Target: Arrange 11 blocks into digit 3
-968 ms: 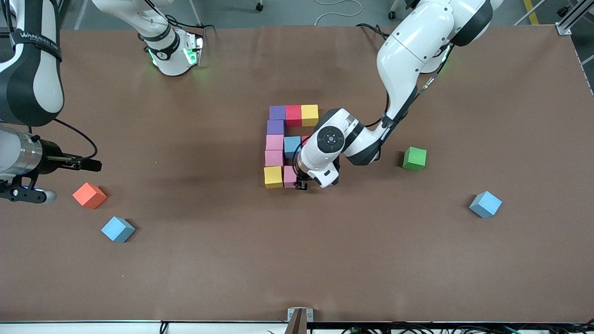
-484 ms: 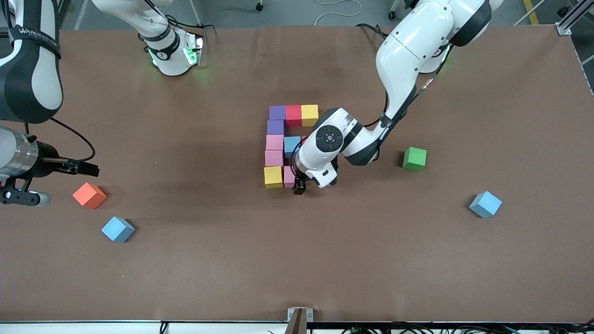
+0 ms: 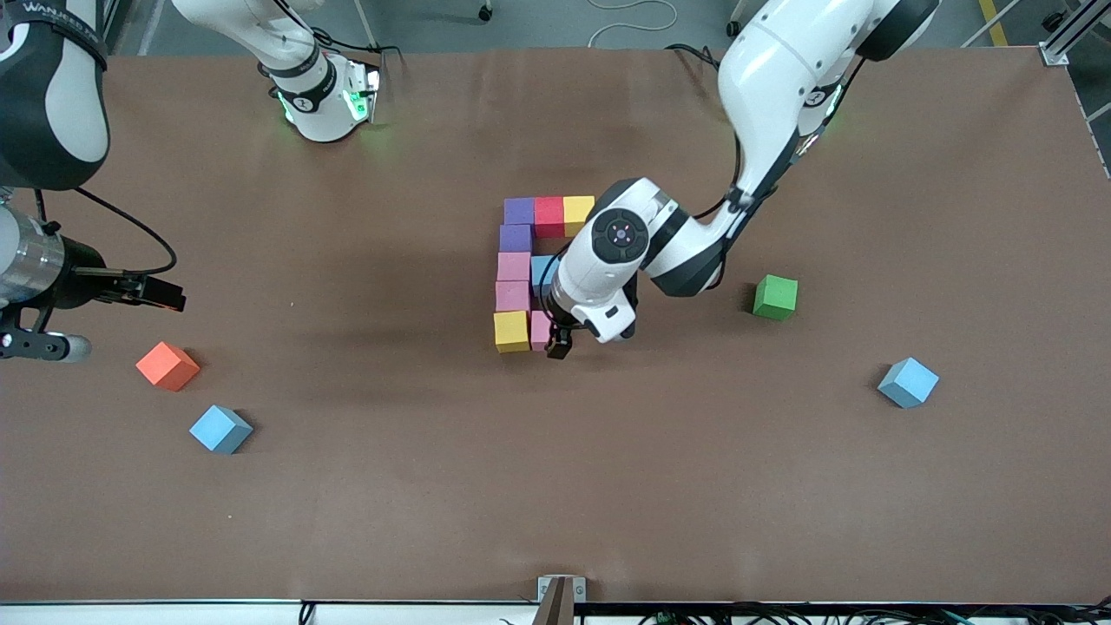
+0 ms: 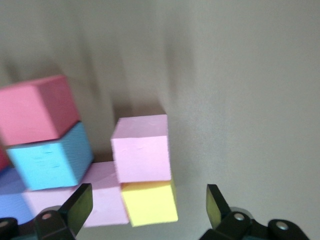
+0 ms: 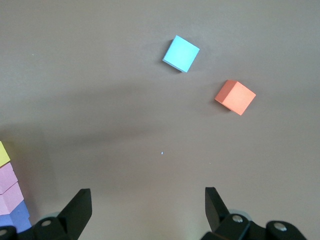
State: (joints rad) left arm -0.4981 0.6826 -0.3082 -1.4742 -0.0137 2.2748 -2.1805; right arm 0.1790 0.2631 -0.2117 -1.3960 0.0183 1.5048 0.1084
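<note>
Mid-table, the left gripper (image 3: 560,347) hangs with fingers spread and empty just above a pink block (image 4: 140,148) that touches the yellow block (image 3: 511,331) in the unfinished digit 3 (image 3: 521,269). The green block (image 3: 775,297) sits apart toward the left arm's end. The right gripper (image 5: 145,210) waits, wide open, near the right arm's table edge.

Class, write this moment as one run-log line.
left gripper: open, over pink block | right gripper: open, waiting | green block: loose
</note>
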